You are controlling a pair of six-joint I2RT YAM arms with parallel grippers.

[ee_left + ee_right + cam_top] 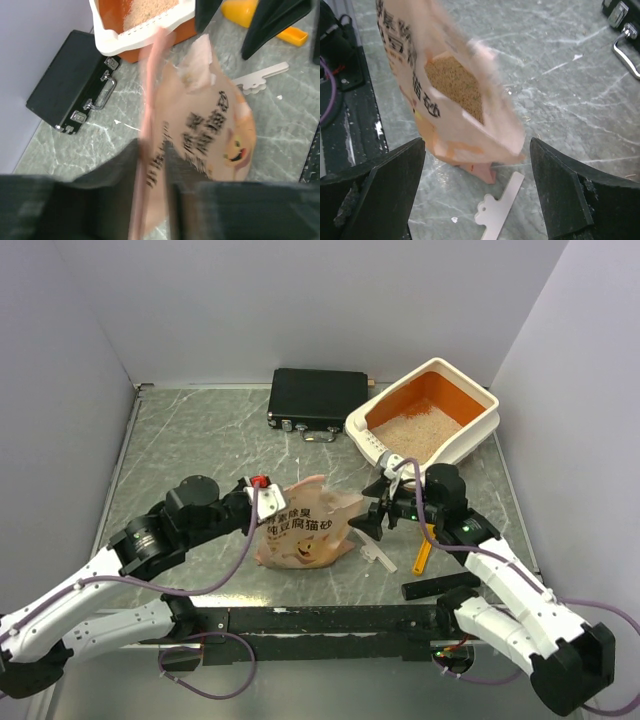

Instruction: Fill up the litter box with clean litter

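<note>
The litter box (480,430), cream outside and orange inside, stands at the back right with beige clean litter (420,430) on its floor. It also shows in the left wrist view (150,27). An orange-pink printed litter bag (305,525) lies mid-table. My left gripper (262,502) is opening at the bag's left edge, a fold between the jaws (150,147). My right gripper (375,515) is open at the bag's right end. In the right wrist view (477,145) the bag's open mouth sits between the wide jaws, with more litter (455,85) inside.
A flat black case (315,397) lies at the back centre, left of the litter box. A yellow scoop (424,548) and a white clip strip (378,555) lie on the table by my right arm. The clip lies just below the bag mouth (497,207).
</note>
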